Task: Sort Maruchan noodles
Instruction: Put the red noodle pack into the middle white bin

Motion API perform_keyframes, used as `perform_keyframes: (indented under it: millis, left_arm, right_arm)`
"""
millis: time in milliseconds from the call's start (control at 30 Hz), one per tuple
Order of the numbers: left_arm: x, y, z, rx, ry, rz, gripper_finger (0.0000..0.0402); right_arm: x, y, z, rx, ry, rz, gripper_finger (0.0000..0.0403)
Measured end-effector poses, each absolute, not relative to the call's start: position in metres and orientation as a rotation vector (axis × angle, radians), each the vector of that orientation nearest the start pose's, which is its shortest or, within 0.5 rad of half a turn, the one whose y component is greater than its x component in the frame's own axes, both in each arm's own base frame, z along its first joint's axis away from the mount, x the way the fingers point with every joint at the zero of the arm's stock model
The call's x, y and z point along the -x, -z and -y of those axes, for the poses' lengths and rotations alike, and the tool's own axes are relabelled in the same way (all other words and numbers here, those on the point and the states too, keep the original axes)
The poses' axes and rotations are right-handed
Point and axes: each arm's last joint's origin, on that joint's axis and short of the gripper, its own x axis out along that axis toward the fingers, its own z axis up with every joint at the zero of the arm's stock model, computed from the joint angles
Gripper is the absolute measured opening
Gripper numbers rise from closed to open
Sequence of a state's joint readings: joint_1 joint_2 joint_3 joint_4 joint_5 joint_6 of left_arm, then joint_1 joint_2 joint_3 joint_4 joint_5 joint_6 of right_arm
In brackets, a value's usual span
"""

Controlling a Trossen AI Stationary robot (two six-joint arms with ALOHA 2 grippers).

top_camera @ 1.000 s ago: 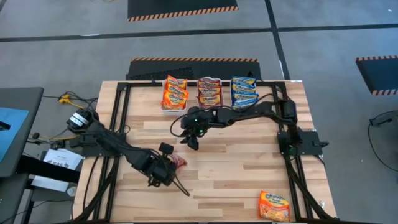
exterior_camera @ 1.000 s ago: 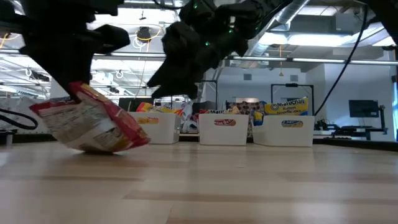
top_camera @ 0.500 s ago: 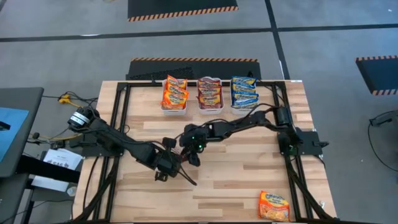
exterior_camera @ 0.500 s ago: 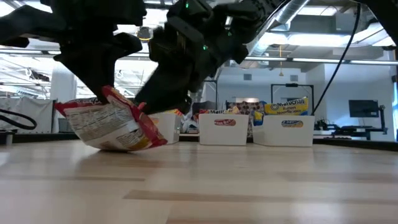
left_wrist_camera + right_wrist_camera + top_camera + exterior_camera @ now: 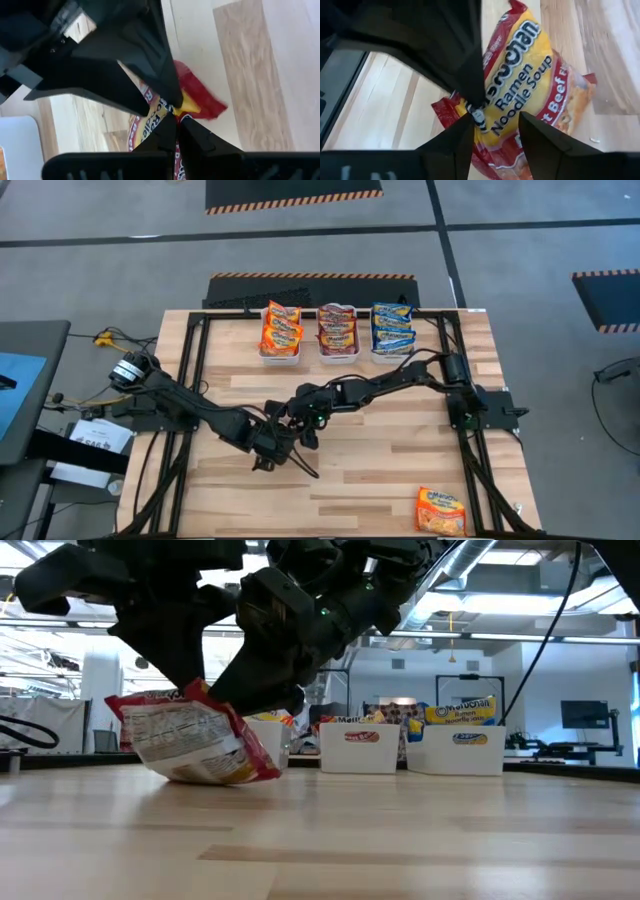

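handover of a red maruchan packet (image 5: pixel 520 80) at the middle of the counter (image 5: pixel 400 460). the left gripper (image 5: pixel 283 442) has its jaws clenched on one edge of the packet, whose lower edge looks to rest on or just above the wood in the low view. the right gripper (image 5: pixel 308 425), jaws parted, stands at the packet with a finger (image 5: pixel 540 137) to either side of its far end, not yet pinching. three white bins (image 5: pixel 338 352) at the far edge hold orange, red and blue packets; one orange packet (image 5: pixel 441 510) lies apart near the front right corner. judged next: the right jaws must close on the packet before the left lets go, then carry it to the middle bin.
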State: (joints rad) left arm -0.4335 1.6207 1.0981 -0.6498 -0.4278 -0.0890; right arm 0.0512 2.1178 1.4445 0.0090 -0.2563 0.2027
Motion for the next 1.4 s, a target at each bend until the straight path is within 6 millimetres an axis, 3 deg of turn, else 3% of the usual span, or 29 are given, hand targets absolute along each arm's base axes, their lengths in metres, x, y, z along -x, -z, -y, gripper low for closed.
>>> perform_keyframes:
  millis: [233,467,767,1033,1400]
  left_arm:
    - [-0.290,-0.211,0.121,-0.375,-0.057,-1.044,0.0000]
    - [-0.290,-0.211,0.120,-0.350,-0.126,-1.024,0.0000]
    - [-0.284,-0.226,0.114,-0.298,-0.192,-0.974,0.0000]
    - [-0.258,-0.248,0.102,-0.189,-0.278,-1.007,0.0000]
    - [-0.254,-0.248,0.103,-0.032,-0.297,-1.041,0.0000]
  right_arm:
    - [-0.459,-0.162,-0.031,-0.317,-0.205,-0.727,0.0132]
    - [-0.456,-0.160,-0.031,-0.366,-0.182,-0.776,0.0015]
    - [-0.450,-0.154,-0.031,-0.405,-0.150,-0.871,0.0005]
    - [-0.435,-0.153,-0.029,-0.434,-0.077,-1.025,0.0005]
    - [-0.427,-0.167,-0.029,-0.680,0.111,-1.055,0.0004]
